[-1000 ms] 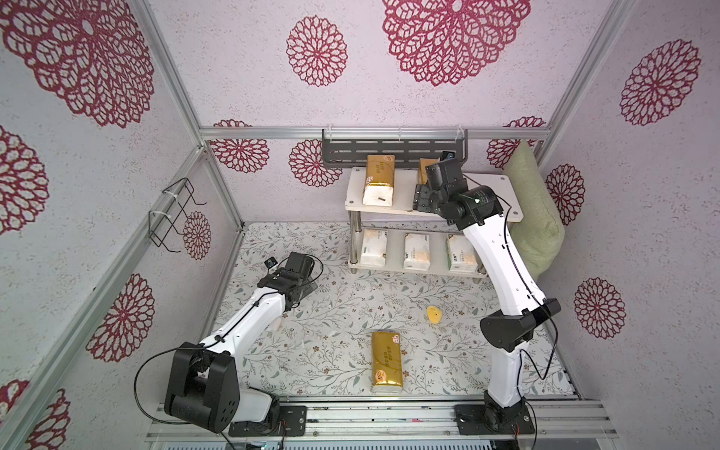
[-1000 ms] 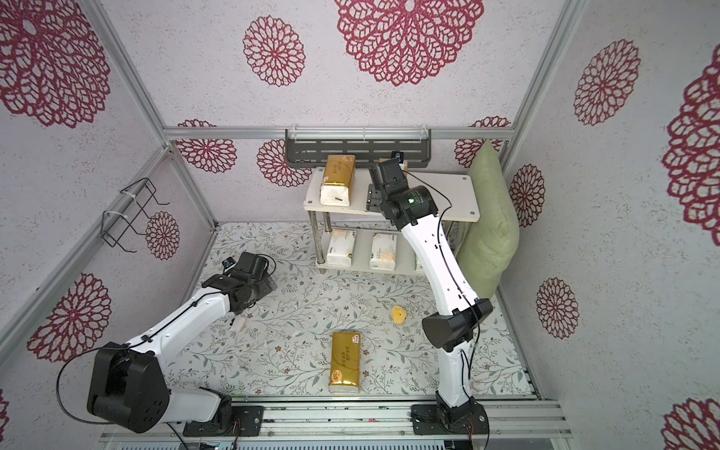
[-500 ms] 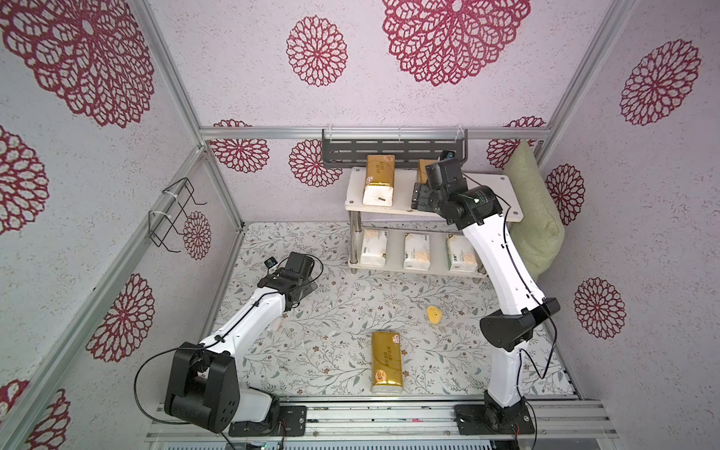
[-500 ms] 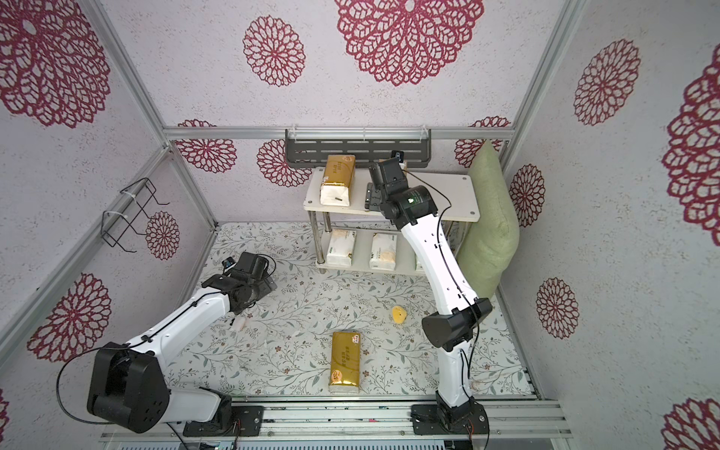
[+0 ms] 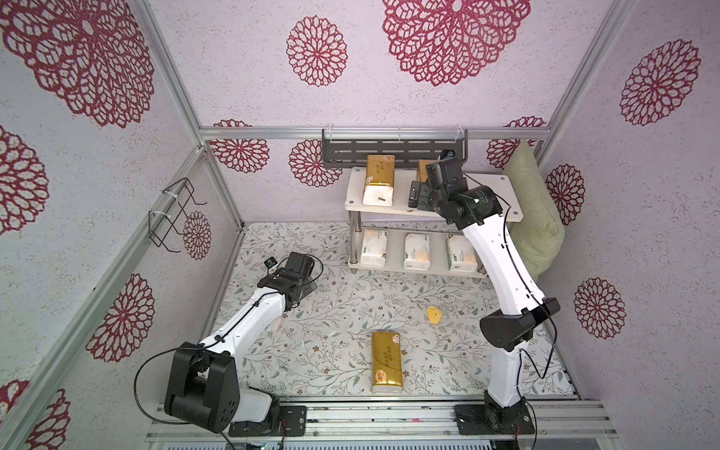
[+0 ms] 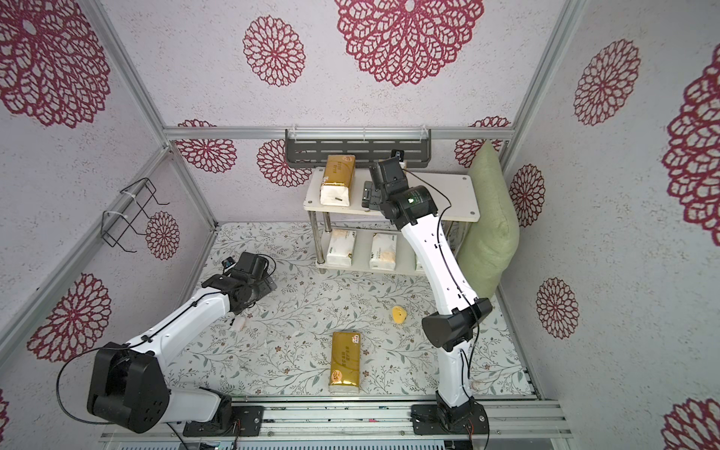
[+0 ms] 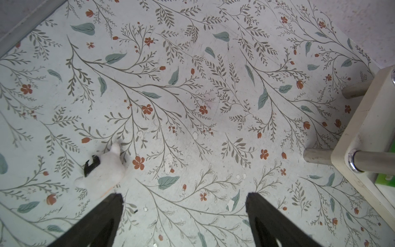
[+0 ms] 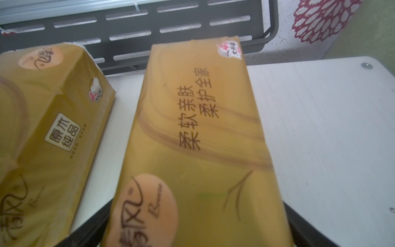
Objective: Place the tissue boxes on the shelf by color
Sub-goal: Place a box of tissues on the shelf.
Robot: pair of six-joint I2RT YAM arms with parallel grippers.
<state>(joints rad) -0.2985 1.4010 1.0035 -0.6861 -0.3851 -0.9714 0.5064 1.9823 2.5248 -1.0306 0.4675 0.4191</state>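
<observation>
The white two-tier shelf (image 5: 495,187) stands at the back. Its lower board holds three white tissue boxes (image 5: 417,251). On the top board one gold box (image 5: 378,183) lies at the left, and a second gold box (image 8: 198,132) lies flat beside it. My right gripper (image 8: 196,213) stands open astride this second box, one finger at each long side. A third gold box (image 5: 385,360) lies on the floor mat near the front. Low over bare mat at the left, my left gripper (image 7: 183,198) is open and holds nothing.
A small yellow lump (image 5: 433,314) lies on the mat right of centre. A green cushion (image 5: 533,218) leans against the right wall beside the shelf. A grey slotted rack (image 5: 393,150) hangs behind the shelf, a black wire rack (image 5: 171,214) on the left wall. A white scrap (image 7: 102,169) lies near my left gripper.
My right gripper's jaws have spread apart around the second gold box on the top board. The left arm has not moved.
</observation>
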